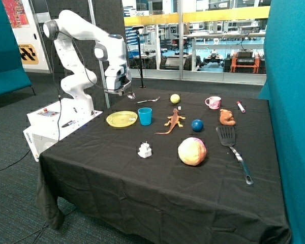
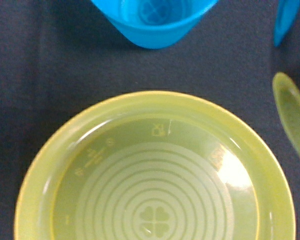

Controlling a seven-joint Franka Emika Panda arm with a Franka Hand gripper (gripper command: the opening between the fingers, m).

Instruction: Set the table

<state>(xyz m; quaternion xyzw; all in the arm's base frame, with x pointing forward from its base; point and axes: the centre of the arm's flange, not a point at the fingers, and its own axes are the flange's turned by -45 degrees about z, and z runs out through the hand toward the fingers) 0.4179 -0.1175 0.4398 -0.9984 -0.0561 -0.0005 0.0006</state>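
Arm folded, tool [image 1: 126, 93] hanging above yellow plate [image 1: 121, 119] (jaw state unclear) on table [image 1: 157, 173].

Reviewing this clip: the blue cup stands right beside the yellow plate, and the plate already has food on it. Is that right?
Not quite. The blue cup does stand right beside the yellow plate, but the plate is empty: the wrist view shows only its bare ringed inside. The gripper hangs above the table near the plate.
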